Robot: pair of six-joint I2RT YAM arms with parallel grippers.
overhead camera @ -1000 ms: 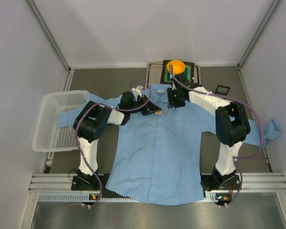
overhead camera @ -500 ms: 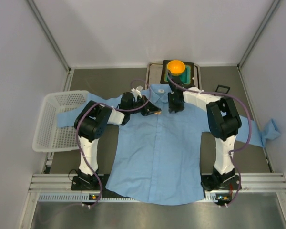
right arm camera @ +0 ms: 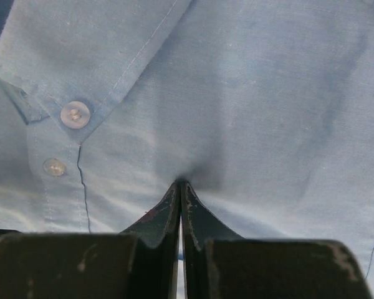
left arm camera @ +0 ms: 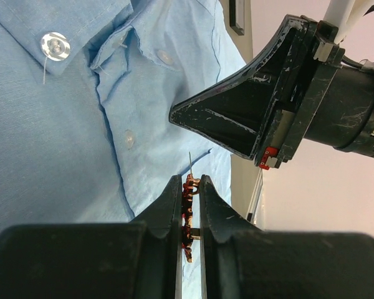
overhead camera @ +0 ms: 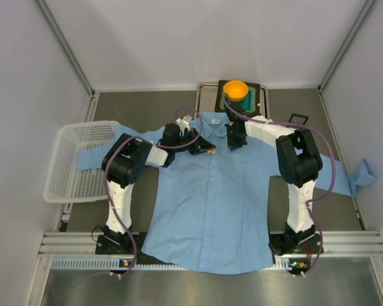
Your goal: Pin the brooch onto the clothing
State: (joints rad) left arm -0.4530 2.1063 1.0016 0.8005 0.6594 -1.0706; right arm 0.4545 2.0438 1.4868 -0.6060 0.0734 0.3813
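The light blue shirt [overhead camera: 210, 197] lies flat on the table, collar at the far end. My left gripper [left arm camera: 188, 187] is shut on the tiny red-orange brooch [left arm camera: 188, 208], held edge-on with its thin pin pointing up, just above the shirt's button placket [left arm camera: 121, 156]. In the top view the left gripper [overhead camera: 207, 150] sits by the collar's left side. My right gripper [right arm camera: 179, 185] is shut with its tips pressed into the shirt fabric [right arm camera: 249, 112] right of the collar; it shows in the left wrist view [left arm camera: 237, 118] and the top view [overhead camera: 233, 144].
An orange bowl [overhead camera: 235, 89] rests on a green pad on a tray behind the collar. A white basket [overhead camera: 76, 159] stands at the left with the shirt's sleeve lying in it. A small black frame [overhead camera: 297, 119] lies at the right.
The right arm lowered onto the shirt right of the collar a second ago, then barely shifted. The left gripper with the brooch stayed put.
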